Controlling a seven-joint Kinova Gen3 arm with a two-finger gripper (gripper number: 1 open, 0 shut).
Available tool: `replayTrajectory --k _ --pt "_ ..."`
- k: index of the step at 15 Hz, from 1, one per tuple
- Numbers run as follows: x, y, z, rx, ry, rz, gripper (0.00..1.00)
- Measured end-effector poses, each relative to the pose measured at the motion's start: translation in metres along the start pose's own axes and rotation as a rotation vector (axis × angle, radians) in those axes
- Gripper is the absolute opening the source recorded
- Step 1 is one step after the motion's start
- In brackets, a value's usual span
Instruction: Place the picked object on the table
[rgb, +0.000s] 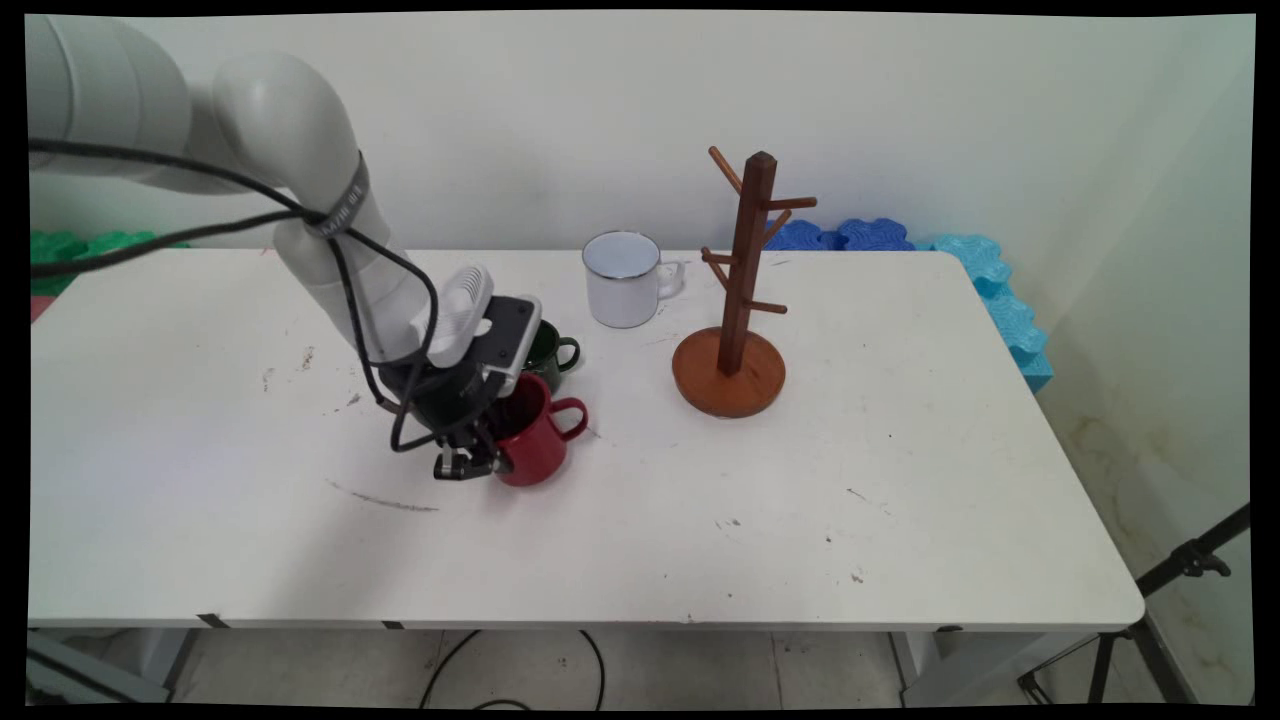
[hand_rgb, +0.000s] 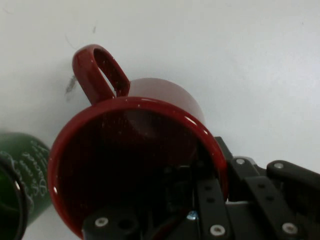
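A red mug (rgb: 540, 440) stands on the white table (rgb: 700, 520), handle pointing right. My gripper (rgb: 488, 452) reaches down at its left side. In the hand view one finger sits inside the red mug (hand_rgb: 135, 145) and the other outside, so my gripper (hand_rgb: 218, 167) is shut on the mug's wall. A dark green mug (rgb: 550, 355) stands just behind the red one, partly hidden by my hand; in the hand view the green mug (hand_rgb: 22, 175) shows at the left edge.
A white enamel mug (rgb: 622, 280) stands further back. To its right rises a brown wooden mug tree (rgb: 738, 300) with bare pegs on a round base. Blue and green foam pieces lie along the wall behind the table.
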Motion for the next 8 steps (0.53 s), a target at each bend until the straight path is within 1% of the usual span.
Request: replayTrajectory --k 6,7,8 --pt "-0.001 -0.005 0.02 0.011 -0.006 0.002 0.0" --pt "-0.001 -0.005 0.022 0.012 -0.005 0.003 1.0" --pt "-0.001 -0.006 0.024 0.012 -0.004 0.004 1.0"
